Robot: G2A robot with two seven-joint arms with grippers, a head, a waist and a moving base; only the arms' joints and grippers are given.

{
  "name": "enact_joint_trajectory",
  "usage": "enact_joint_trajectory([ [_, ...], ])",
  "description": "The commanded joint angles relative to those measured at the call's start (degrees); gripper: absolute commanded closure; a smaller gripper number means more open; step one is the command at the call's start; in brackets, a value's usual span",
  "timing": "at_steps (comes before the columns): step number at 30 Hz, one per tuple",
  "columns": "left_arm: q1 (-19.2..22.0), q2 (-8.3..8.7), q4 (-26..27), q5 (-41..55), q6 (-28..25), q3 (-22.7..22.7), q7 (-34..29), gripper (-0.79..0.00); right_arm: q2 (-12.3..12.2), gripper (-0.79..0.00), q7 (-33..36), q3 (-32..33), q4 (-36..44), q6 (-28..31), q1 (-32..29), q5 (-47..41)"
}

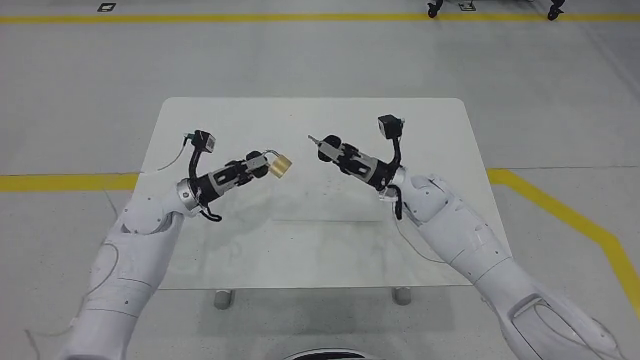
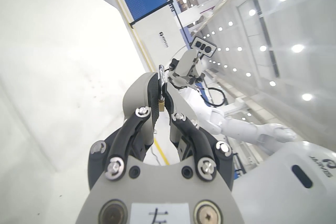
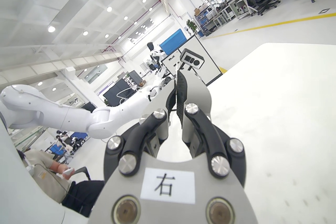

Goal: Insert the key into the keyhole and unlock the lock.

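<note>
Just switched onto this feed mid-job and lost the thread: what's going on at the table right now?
The left arm has its jaws shut on a brass padlock, held over the white table. The right arm has its jaws shut on the key, with its tip pointing toward the padlock. The two face each other with a clear gap between them, so the key is not yet inserted.

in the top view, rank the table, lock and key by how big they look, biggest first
1. table
2. lock
3. key, just a silver tip showing, so its full size is unsure
</note>
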State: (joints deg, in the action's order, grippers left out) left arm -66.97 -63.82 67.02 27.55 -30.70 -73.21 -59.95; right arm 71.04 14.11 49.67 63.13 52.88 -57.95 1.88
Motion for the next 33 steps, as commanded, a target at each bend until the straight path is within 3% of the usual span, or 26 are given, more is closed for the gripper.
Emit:
enact_joint_trajectory([
  [1, 1.4, -0.40, -3.0, 6.8, 0.3, 0.8, -4.3, 0.000, 0.3, 0.000, -1.1, 0.1, 0.1, -0.7, 0.0, 0.1],
  [6, 4.3, -1.66, -9.7, 19.9, 3.6, 3.0, -13.5, 0.000, 0.8, 0.000, -3.0, 0.4, 0.1, -1.9, 0.1, 1.6],
  [17, 11.7, -4.92, -22.1, 28.1, 8.5, 8.6, -22.1, 0.000, 2.3, 0.000, -5.0, -0.5, -0.9, -7.5, 0.9, 4.4],
  [24, 15.7, -6.67, -29.2, 27.1, 8.7, 11.2, -21.7, 0.000, 2.9, 0.000, -5.4, -0.2, -1.3, -6.3, 1.6, 5.0],
  [33, 15.8, -6.75, -29.5, 26.9, 8.6, 11.3, -21.7, 0.000, 3.3, 0.000, -4.6, 0.1, -1.0, -6.9, 2.2, 4.6],
])
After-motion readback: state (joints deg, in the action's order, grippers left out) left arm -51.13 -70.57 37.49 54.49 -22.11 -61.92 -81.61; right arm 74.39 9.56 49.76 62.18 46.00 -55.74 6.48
